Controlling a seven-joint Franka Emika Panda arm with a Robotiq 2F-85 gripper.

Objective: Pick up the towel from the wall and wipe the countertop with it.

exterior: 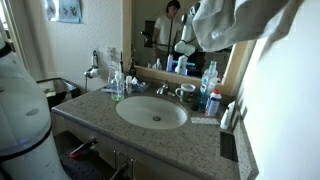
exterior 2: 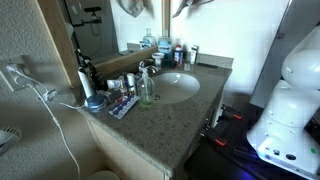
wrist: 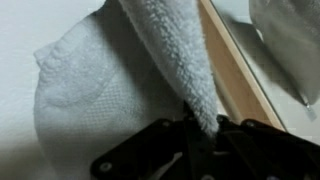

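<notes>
In the wrist view my gripper (wrist: pixel 205 128) is shut on a hanging fold of the white terry towel (wrist: pixel 80 90), which lies against the plain white wall (wrist: pixel 20 30) next to the mirror's wooden frame (wrist: pixel 235 80). In an exterior view the towel (exterior: pixel 225 25) hangs high at the mirror's right edge, well above the speckled granite countertop (exterior: pixel 100 125); my jaws are hard to make out there. The countertop (exterior 2: pixel 170 115) also shows in the other exterior view.
An oval white sink (exterior: pixel 152 112) with a chrome faucet (exterior: pixel 162 89) sits in the counter. Bottles (exterior: pixel 208 80) and toiletries (exterior 2: pixel 120 95) crowd the back edge. A white cord (exterior 2: pixel 40 95) hangs off the wall beside the counter.
</notes>
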